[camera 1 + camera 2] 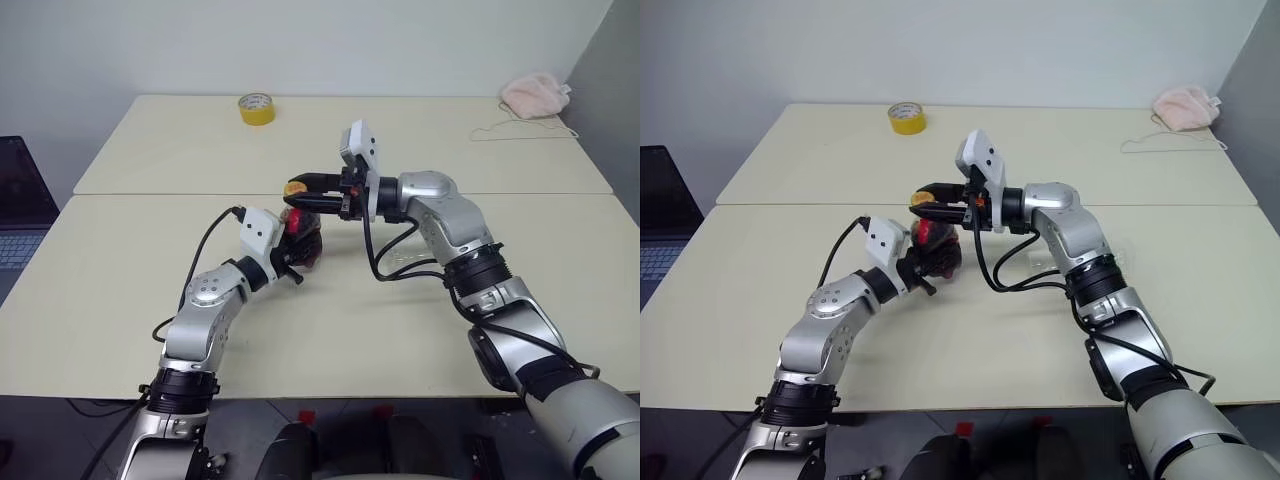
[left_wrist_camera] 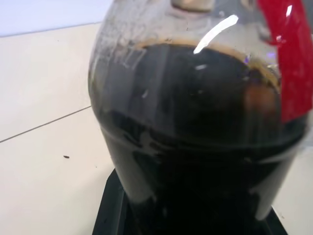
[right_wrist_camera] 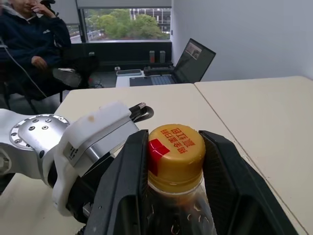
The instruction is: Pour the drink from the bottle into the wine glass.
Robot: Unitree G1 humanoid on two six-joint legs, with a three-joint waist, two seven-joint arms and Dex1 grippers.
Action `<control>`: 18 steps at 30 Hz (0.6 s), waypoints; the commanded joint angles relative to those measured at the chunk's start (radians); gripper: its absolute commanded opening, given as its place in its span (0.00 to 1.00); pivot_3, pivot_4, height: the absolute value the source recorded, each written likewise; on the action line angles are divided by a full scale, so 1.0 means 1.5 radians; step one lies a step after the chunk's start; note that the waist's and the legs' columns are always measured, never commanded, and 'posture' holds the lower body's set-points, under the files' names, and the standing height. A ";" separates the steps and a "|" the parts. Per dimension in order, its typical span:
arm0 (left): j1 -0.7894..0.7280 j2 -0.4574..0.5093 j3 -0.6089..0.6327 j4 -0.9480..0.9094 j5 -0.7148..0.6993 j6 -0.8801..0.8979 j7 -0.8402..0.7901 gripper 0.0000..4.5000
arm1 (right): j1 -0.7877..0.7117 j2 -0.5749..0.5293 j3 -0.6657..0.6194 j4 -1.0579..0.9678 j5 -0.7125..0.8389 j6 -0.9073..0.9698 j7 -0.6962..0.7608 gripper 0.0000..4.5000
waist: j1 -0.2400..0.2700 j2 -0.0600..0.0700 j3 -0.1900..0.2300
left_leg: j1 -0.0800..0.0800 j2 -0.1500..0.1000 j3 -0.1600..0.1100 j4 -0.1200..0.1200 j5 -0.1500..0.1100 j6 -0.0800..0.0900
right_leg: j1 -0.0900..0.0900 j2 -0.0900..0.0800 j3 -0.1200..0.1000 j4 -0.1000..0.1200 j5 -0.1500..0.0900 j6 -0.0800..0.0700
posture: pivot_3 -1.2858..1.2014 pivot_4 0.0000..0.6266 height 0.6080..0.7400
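Note:
The bottle [image 1: 303,240] stands upright in the middle of the table, with my left gripper [image 1: 305,252] shut around its lower body. Dark drink [image 2: 195,122] fills it up to the shoulder, and a red label strip [image 2: 288,63] runs down one side. My right gripper [image 1: 300,190] reaches in level from the right. Its two black fingers [image 3: 124,181] press on both sides of the yellow cap [image 3: 175,149]. The wine glass is partly hidden; my right forearm covers the table behind it.
A yellow tape roll [image 1: 257,108] lies at the far side of the table and a pink cloth [image 1: 535,95] with a white cord at the far right corner. A laptop [image 1: 20,215] stands off the left edge. A seated person [image 3: 29,29] is beyond the table.

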 commanded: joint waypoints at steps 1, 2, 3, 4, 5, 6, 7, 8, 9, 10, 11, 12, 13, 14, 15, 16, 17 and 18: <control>-0.002 0.006 0.001 -0.050 -0.012 -0.013 -0.015 0.20 | 0.000 -0.013 -0.014 -0.028 -0.016 -0.012 0.000 0.36 | 0.000 0.000 0.000 | 0.000 0.000 0.000 0.000 0.000 0.000 | 0.000 0.000 0.000 0.000 0.000 0.000 | 0.52 0.24 1.00; -0.003 0.006 0.000 -0.048 -0.010 -0.016 -0.014 0.20 | 0.003 -0.013 -0.015 -0.034 -0.015 -0.008 -0.001 0.44 | 0.000 0.000 0.000 | 0.000 0.000 0.000 0.000 0.000 0.000 | 0.000 0.000 0.000 0.000 0.000 0.000 | 0.52 0.24 1.00; -0.004 0.006 0.000 -0.046 -0.010 -0.017 -0.014 0.20 | 0.008 -0.013 -0.016 -0.044 -0.013 -0.003 -0.003 0.51 | 0.000 0.000 0.000 | 0.000 0.000 0.000 0.000 0.000 0.000 | 0.000 0.000 0.000 0.000 0.000 0.000 | 0.52 0.24 1.00; -0.005 0.006 -0.001 -0.045 -0.008 -0.019 -0.013 0.20 | 0.015 -0.012 -0.018 -0.057 -0.011 0.005 -0.008 0.58 | 0.000 0.000 0.000 | 0.000 0.000 0.000 0.000 0.000 0.000 | 0.000 0.000 0.000 0.000 0.000 0.000 | 0.52 0.24 1.00; -0.007 0.005 -0.002 -0.043 -0.006 -0.020 -0.012 0.20 | 0.022 -0.013 -0.020 -0.074 -0.010 0.011 -0.015 0.67 | 0.000 0.000 0.000 | 0.000 0.000 0.000 0.000 0.000 0.000 | 0.000 0.000 0.000 0.000 0.000 0.000 | 0.52 0.24 1.00; -0.009 0.003 -0.001 -0.040 -0.004 -0.023 -0.010 0.20 | 0.032 -0.013 -0.026 -0.098 -0.005 0.025 -0.028 0.75 | 0.000 0.000 0.000 | 0.000 0.000 0.000 0.000 0.000 0.000 | 0.000 0.000 0.000 0.000 0.000 0.000 | 0.52 0.24 1.00; -0.011 0.002 0.000 -0.039 -0.001 -0.025 -0.005 0.20 | 0.045 -0.014 -0.034 -0.128 0.005 0.045 -0.043 0.82 | 0.001 0.000 0.000 | 0.000 0.000 0.000 0.000 0.000 0.000 | 0.000 0.000 0.000 0.000 0.000 0.000 | 0.52 0.24 1.00; -0.012 0.000 0.001 -0.038 0.001 -0.028 -0.002 0.20 | 0.058 -0.016 -0.040 -0.161 0.009 0.061 -0.058 0.90 | 0.001 0.000 0.000 | 0.000 0.000 0.000 0.000 0.000 0.000 | 0.000 0.000 0.000 0.000 0.000 0.000 | 0.52 0.24 1.00; -0.012 0.000 0.001 -0.039 0.002 -0.029 0.001 0.20 | 0.074 -0.018 -0.047 -0.196 0.014 0.077 -0.077 0.91 | 0.001 0.000 0.000 | 0.000 0.000 0.000 0.000 0.000 0.000 | 0.000 0.000 0.000 0.000 0.000 0.000 | 0.52 0.24 1.00; -0.012 -0.001 0.001 -0.040 0.003 -0.030 0.003 0.20 | 0.092 -0.018 -0.055 -0.234 0.022 0.100 -0.096 0.91 | 0.001 0.000 0.000 | 0.000 0.000 0.000 0.000 0.000 0.000 | 0.000 0.000 0.000 0.000 0.000 0.000 | 0.52 0.24 1.00; -0.012 -0.003 0.001 -0.040 0.007 -0.034 0.009 0.20 | 0.123 -0.018 -0.061 -0.295 0.025 0.124 -0.128 0.91 | 0.002 0.000 0.000 | 0.000 0.000 0.000 0.000 0.000 0.000 | 0.000 0.000 0.000 0.000 0.000 0.000 | 0.52 0.24 1.00; -0.013 -0.004 0.001 -0.040 0.009 -0.037 0.014 0.20 | 0.145 -0.018 -0.065 -0.339 0.028 0.143 -0.152 0.91 | 0.002 0.000 0.000 | -0.001 0.000 0.000 0.000 0.000 0.000 | -0.001 0.000 0.000 0.000 0.000 0.000 | 0.52 0.24 1.00; -0.012 -0.004 0.001 -0.040 0.011 -0.039 0.017 0.20 | 0.160 -0.018 -0.067 -0.370 0.029 0.159 -0.168 0.91 | 0.003 0.000 0.000 | -0.001 0.000 0.000 0.000 0.000 0.000 | 0.000 0.000 0.000 0.000 0.000 0.000 | 0.52 0.24 1.00; -0.014 -0.006 0.000 -0.038 0.016 -0.044 0.024 0.20 | 0.180 -0.013 -0.072 -0.413 0.026 0.180 -0.204 0.91 | 0.003 0.000 0.000 | -0.001 0.000 0.000 0.000 0.000 0.000 | 0.000 0.000 0.000 0.000 0.000 0.000 | 0.52 0.24 1.00; -0.016 -0.007 0.000 -0.035 0.026 -0.052 0.035 0.20 | 0.202 -0.004 -0.076 -0.470 0.021 0.217 -0.255 0.91 | 0.003 0.000 0.000 | -0.001 0.000 0.000 0.000 0.000 0.000 | 0.000 0.000 0.000 0.000 0.000 0.000 | 0.52 0.24 1.00; -0.017 -0.009 0.000 -0.032 0.032 -0.056 0.042 0.20 | 0.221 0.007 -0.079 -0.519 0.013 0.249 -0.305 0.91 | 0.004 0.000 0.000 | -0.001 0.000 0.000 0.001 0.000 0.000 | -0.001 0.000 0.000 0.001 0.000 0.000 | 0.52 0.24 1.00; -0.018 -0.012 0.001 -0.029 0.037 -0.060 0.050 0.20 | 0.235 0.013 -0.075 -0.557 0.011 0.272 -0.336 0.91 | 0.003 0.000 0.000 | -0.001 0.000 0.000 0.000 0.000 0.000 | -0.001 0.000 0.000 0.001 0.000 0.000 | 0.52 0.24 1.00; -0.019 -0.015 0.001 -0.024 0.044 -0.065 0.061 0.20 | 0.245 0.016 -0.063 -0.589 0.003 0.292 -0.360 0.91 | 0.002 0.000 0.000 | -0.001 0.000 0.000 0.000 0.000 0.000 | -0.002 0.000 0.001 0.002 0.000 0.000 | 0.52 0.24 1.00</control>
